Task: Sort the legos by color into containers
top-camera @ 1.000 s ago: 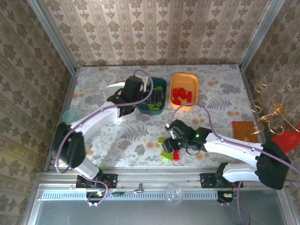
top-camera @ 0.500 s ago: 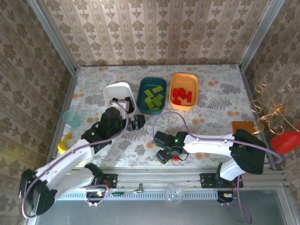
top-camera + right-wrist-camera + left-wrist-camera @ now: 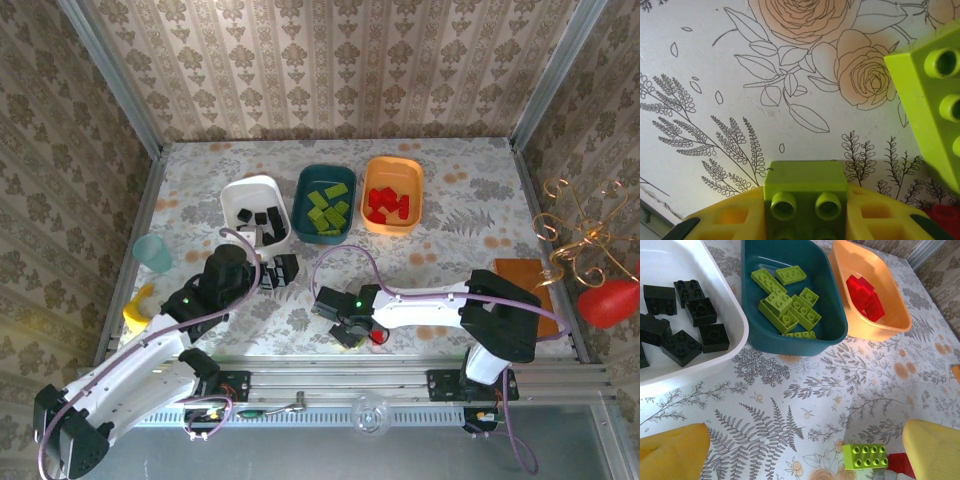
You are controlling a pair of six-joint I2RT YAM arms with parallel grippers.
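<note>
Seen from above, 2 robot arms work at a counter (image 3: 450, 250) covered in a pale fern-and-flower print.

The step in hand looks like picking up a lime piece. The right end effector (image 3: 345, 327) is low at the near middle of the counter. Its wrist camera shows its yellow fingers (image 3: 730, 220) clenched on either side of a small lime-green brick (image 3: 806, 182). I cannot tell whether that brick rests on the surface or is just clear of it. A second lime brick (image 3: 932, 100) lies just beside it, with a red brick (image 3: 946, 216) near that.

The left end effector (image 3: 277, 271) hovers left of centre, released, its fingers spread wide with nothing between them.

3 trays stand in a row at the far side:
- The white tray (image 3: 740, 325) holds black bricks (image 3: 687, 325).
- The dark teal tray (image 3: 790, 345) holds lime bricks (image 3: 785, 305).
- The orange tray (image 3: 880, 332) holds red bricks (image 3: 865, 297).

Sorting appears nearly finished.

The next move probably calls for a straight lift with the grip kept firm, so the neighbouring brick is not knocked. The arm would then carry the piece to the dark teal tray, well apart from here, and let go above it.

Damask wallpaper (image 3: 330, 60) in tan and cream lines all 3 walls. A pale-teal cup (image 3: 153, 252) stands near the counter's left edge. A brown pad (image 3: 520, 275) and a gold wire ornament (image 3: 575, 230) sit at the right.
</note>
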